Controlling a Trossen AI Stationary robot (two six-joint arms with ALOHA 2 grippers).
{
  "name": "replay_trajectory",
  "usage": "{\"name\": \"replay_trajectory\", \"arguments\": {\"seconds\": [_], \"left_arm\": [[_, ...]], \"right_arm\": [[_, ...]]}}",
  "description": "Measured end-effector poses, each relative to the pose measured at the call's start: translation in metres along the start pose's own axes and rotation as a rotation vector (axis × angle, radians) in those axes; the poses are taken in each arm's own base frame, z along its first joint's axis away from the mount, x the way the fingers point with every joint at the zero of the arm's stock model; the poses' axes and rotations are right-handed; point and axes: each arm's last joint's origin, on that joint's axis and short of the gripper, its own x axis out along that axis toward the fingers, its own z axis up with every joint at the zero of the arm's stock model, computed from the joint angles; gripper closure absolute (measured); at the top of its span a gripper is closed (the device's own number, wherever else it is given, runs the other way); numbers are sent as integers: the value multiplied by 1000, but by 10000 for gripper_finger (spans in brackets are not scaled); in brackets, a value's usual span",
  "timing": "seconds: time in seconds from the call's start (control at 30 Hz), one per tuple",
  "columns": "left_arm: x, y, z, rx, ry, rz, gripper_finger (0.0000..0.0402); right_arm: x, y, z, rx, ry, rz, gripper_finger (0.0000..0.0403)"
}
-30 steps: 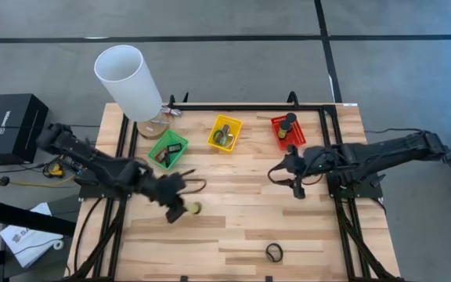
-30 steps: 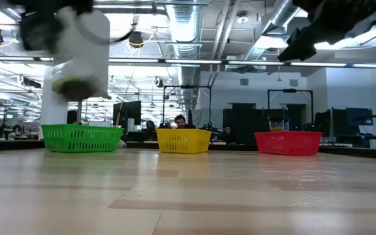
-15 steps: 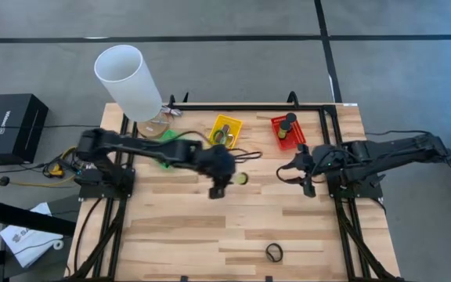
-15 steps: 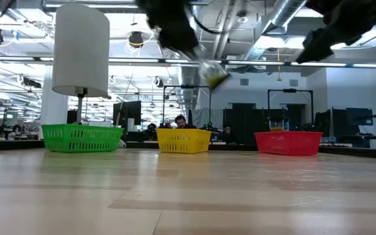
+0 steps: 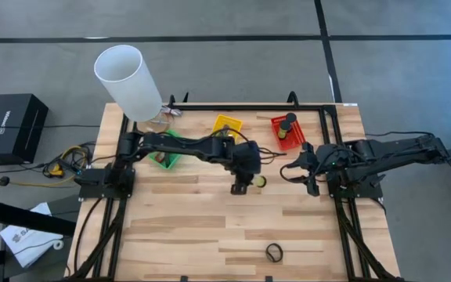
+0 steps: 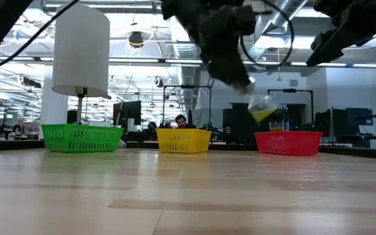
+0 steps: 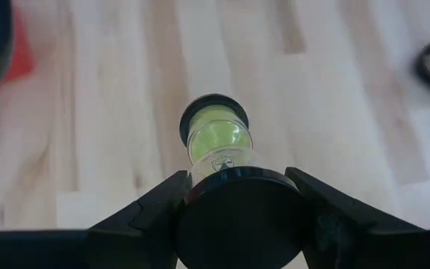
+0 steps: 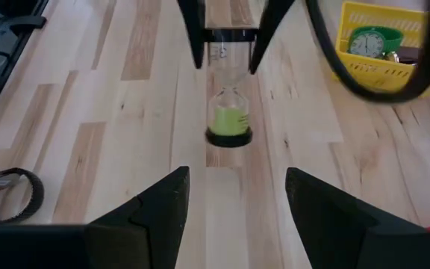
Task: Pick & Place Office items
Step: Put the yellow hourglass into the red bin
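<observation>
Clearly, the left gripper [image 5: 241, 186] has its fingers [image 7: 151, 211] closed on the black end cap of a small hourglass [image 7: 216, 142] with yellow-green sand, and holds it in the air above the middle of the table [image 5: 210, 227], just at 7 o'clock from the red basket [image 5: 287, 131]. No brand or writing can be read on the hourglass. The right gripper [image 5: 310, 171] waits near it at 3 o'clock, its fingers [image 8: 149, 209] spread apart with nothing between them. A black ring [image 5: 274, 252] lies at 6 o'clock near the table edge. In the yellow basket [image 8: 379, 45] a green clock face shows, not hidden by the cable beside it. The black box [image 5: 10, 125] on the floor carries white lettering too small to read.
</observation>
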Motion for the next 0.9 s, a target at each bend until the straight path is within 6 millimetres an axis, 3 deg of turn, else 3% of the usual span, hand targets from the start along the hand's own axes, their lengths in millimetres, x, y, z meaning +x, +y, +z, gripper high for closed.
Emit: {"name": "replay_trajectory", "arguments": {"seconds": [0.27, 0.53, 0.7, 0.9], "left_arm": [[1, 5, -14, -28, 131, -3, 189], [11, 5, -36, -64, 234, -16, 202], [18, 4, -48, -62, 278, -23, 168], [19, 4, -46, -57, 246, -17, 167]], "right_arm": [[10, 1, 0, -5, 52, -6, 189], [21, 5, 1, -21, 94, 15, 189], [24, 6, 0, -26, 111, 17, 189], [24, 7, 1, -24, 96, 18, 189]]}}
